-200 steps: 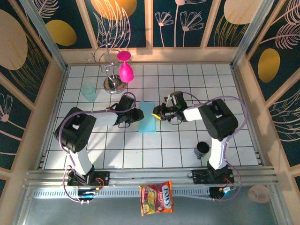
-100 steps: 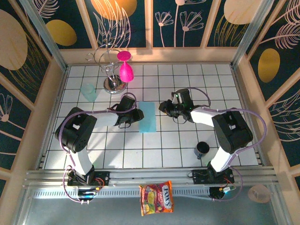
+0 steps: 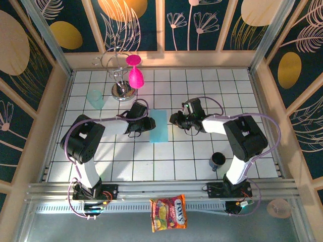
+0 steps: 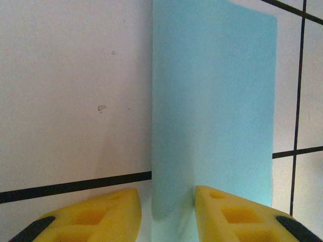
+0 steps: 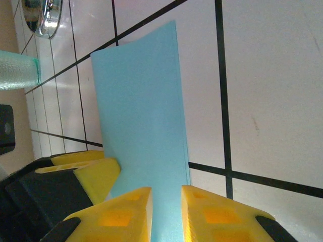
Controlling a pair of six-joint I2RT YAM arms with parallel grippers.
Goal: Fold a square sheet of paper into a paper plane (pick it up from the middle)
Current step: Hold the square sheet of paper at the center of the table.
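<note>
Left gripper (image 4: 167, 204): low over the bench (image 3: 202, 85), its yellow foam pads (image 4: 96, 217) standing apart with an open gap between them. The near left edge of the light-blue sheet of paper (image 3: 159, 126) runs down into that gap, one pad is over bare tile and the other is over the paper; nothing is pinched. Right gripper (image 5: 166, 212): facing the left one from the opposite side of the sheet, yellow pads (image 5: 212, 217) drawn close together but parted by a narrow slot, through which the paper shows lying flat; whether the pads touch the sheet cannot be told. Light-blue sheet of paper: folded to a narrow rectangle and flat on the white gridded bench near its middle, directly between the two grippers. Its long sides run away from the arm bases, and its far end bows up slightly in the right wrist view. Chrome wire stand (image 3: 121, 91): toward the far left of the bench, carrying one pink goblet (image 3: 135, 75) hung bowl-down. Translucent pale-teal cup (image 3: 95, 99): upright, just left of the stand's base and well apart from the paper. Dark cup (image 3: 218, 160): upright on the near right of the bench, beside the right arm. Snack packet (image 3: 169, 213), red and yellow: lying on the grey ledge in front of the rail, between the two arm bases.
</note>
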